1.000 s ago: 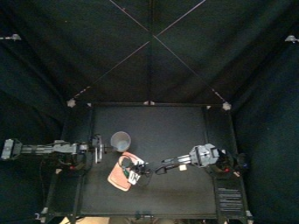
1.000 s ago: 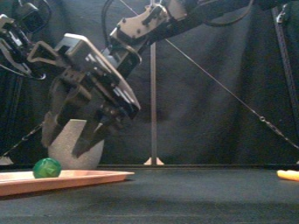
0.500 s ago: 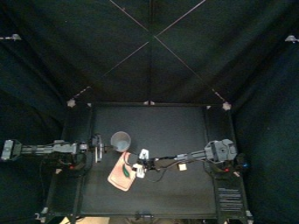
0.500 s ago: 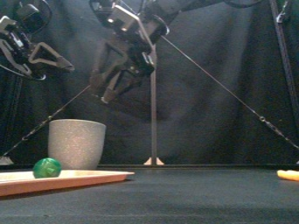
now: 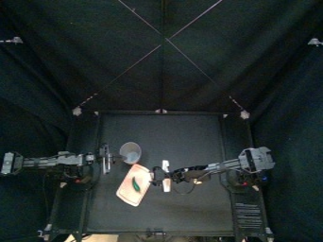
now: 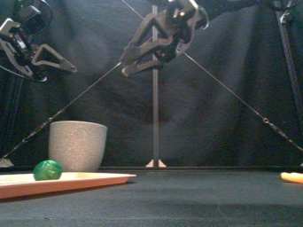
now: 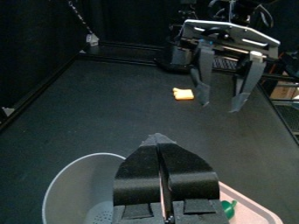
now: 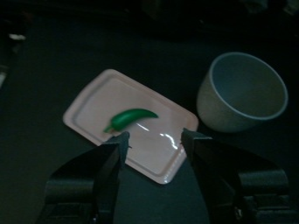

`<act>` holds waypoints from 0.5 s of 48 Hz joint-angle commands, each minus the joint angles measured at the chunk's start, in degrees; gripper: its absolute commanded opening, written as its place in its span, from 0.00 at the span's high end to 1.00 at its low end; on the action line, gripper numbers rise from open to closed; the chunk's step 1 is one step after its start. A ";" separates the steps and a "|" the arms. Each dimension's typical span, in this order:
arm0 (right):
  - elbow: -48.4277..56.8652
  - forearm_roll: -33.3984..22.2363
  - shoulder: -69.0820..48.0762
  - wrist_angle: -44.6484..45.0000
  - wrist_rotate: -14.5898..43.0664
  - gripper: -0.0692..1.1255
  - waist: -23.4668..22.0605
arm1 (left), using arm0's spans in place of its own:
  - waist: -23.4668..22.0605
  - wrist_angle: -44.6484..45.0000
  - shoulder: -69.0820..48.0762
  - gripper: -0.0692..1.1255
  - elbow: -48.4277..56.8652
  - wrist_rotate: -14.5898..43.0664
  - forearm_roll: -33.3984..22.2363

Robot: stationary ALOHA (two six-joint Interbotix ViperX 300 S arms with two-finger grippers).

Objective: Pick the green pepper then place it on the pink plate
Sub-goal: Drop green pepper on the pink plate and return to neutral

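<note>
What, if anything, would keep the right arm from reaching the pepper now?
Probably nothing, so yes: the right gripper hangs open over the tray, the pepper lies bare on it, and the cup stands beside.

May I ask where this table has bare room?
Bare: the black table behind the tall grey speckled cup, and the front between the flat pink tray and small orange toy. Crowded: the left, around cup, tray, left pincer, right pincer.

pink plate (image 6: 89, 181), front left: open from above, green pepper (image 6: 48, 169) on it. grey speckled cup (image 6: 78, 145) close behind, blocking the back side. right gripper (image 6: 138, 62), jaws apart, well overhead. left gripper (image 7: 160, 144), jaws together, high at left. small yellow toy (image 6: 291, 177), far right; bare table between.
</note>
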 commanded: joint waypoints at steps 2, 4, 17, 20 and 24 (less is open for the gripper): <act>5.62 -0.18 -7.12 -11.43 0.00 0.21 -1.85 | 0.26 -0.88 0.18 0.86 -0.97 0.09 0.18; 7.56 -0.18 -8.44 -14.33 -0.09 0.21 -2.46 | 0.26 -0.88 0.18 0.86 -0.97 0.09 0.26; 18.98 0.62 -16.61 -31.11 -0.79 0.21 -7.91 | 0.35 -0.88 0.18 0.86 -0.79 0.09 0.44; 20.74 1.05 -17.58 -33.84 -1.05 0.21 -9.40 | 0.35 -0.88 0.18 0.86 -0.70 0.09 0.53; 22.59 1.14 -18.46 -36.47 -1.05 0.21 -11.07 | 0.35 -0.88 0.18 0.86 -0.62 0.09 0.62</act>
